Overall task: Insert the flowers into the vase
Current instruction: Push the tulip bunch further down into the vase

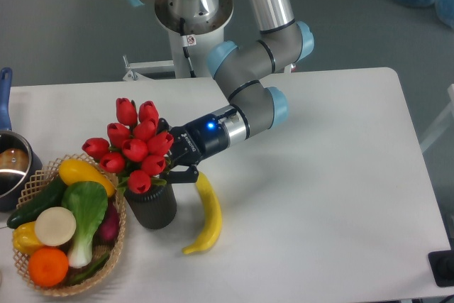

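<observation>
Claw (pixel 168 166) clenched on the flowers (pixel 135 145) w/ stems at the mouth of the vase (pixel 151 206), right by the wicker basket (pixel 42 278); risk: letting go early tips the top-heavy bunch out, or a side push knocks vase into the banana (pixel 206 214)

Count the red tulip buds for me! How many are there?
10 tulip buds show, bunched above the dark grey vase: two on top, five across the middle, three lower down towards the basket. More may hide behind.
</observation>
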`<action>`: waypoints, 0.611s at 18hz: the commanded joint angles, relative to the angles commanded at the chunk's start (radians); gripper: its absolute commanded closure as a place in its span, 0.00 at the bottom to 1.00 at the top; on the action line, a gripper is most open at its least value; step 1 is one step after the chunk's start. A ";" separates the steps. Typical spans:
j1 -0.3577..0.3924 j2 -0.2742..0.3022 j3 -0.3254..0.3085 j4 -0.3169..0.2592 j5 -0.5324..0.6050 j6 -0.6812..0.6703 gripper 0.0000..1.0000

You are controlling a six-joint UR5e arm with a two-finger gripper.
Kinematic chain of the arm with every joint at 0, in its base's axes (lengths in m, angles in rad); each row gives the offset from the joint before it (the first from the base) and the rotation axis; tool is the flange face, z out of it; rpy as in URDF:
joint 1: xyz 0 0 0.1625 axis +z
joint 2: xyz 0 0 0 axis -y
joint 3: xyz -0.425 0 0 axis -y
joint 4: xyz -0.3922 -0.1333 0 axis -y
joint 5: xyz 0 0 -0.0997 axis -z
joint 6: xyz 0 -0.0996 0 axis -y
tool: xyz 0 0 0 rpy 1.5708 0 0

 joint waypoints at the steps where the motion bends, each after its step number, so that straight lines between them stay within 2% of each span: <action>1: 0.000 -0.002 -0.006 -0.002 0.000 0.020 0.61; 7: -0.002 -0.002 -0.009 -0.002 0.000 0.031 0.56; 8: -0.002 -0.002 -0.008 -0.002 0.000 0.031 0.53; 9: -0.002 -0.002 -0.008 -0.002 0.000 0.031 0.46; 11: -0.002 -0.002 -0.008 -0.002 0.000 0.031 0.42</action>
